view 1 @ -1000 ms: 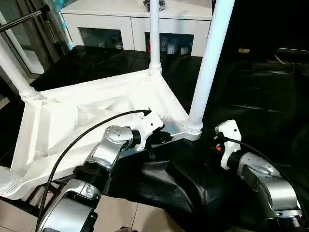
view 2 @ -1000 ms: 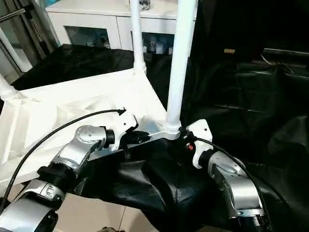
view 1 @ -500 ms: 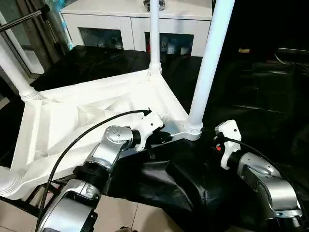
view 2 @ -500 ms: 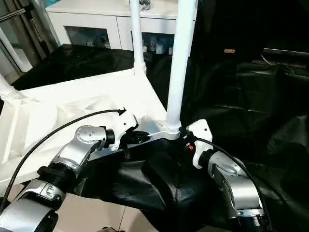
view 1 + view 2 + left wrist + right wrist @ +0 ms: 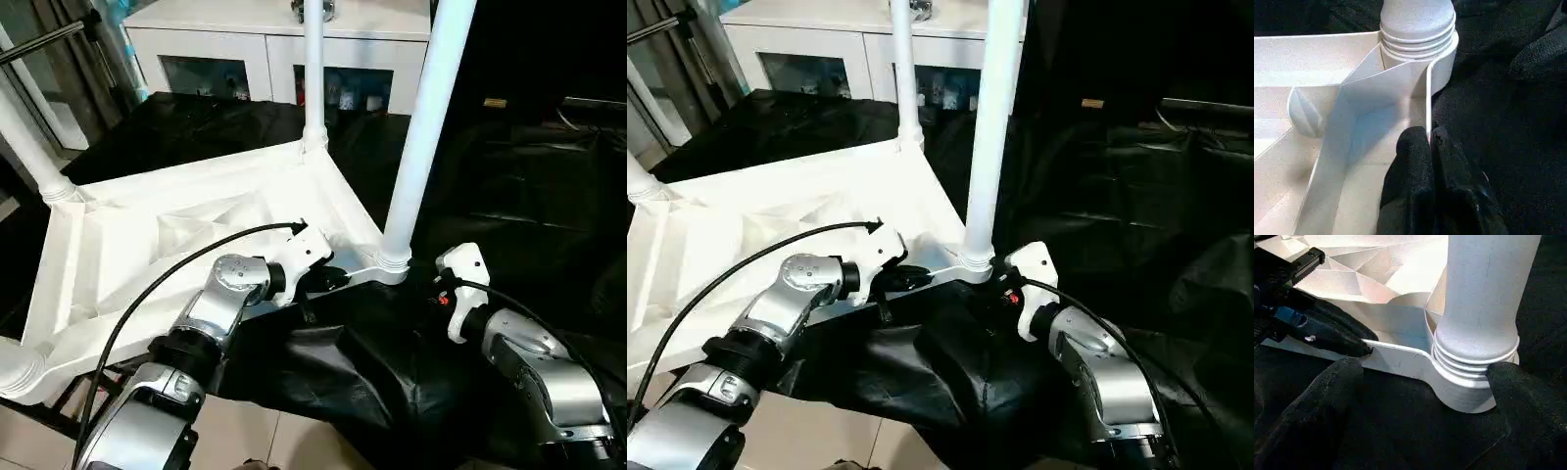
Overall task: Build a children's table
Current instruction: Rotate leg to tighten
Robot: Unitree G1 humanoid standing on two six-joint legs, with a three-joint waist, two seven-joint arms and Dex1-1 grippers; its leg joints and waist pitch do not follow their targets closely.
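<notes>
A: So, the left gripper (image 5: 1429,142) first. What are its fingers (image 5: 1413,152) doing?

B: Clenched on the thin side wall of the tabletop (image 5: 147,245), one finger on each face of the rim, just beside the near corner socket (image 5: 1442,58).

A: And the right gripper (image 5: 1420,377)?

B: Its fingers (image 5: 1327,396) are spread wide, released, one on each side of that same socket, low against the black cloth. They grasp nothing.

A: Where does the children's table sit?

B: Upside down on the black-draped bench (image 5: 509,196), ribbed underside up. A leg (image 5: 421,127) stands upright in the near socket by both grippers, another leg (image 5: 313,69) rises from the far corner, a third (image 5: 29,147) at the far left, and a fourth socket (image 5: 15,367) shows at the picture's left edge.

A: Any writing or labels?

B: None that can be read. Behind the bench stands a white cabinet (image 5: 265,34) with glass doors.
</notes>
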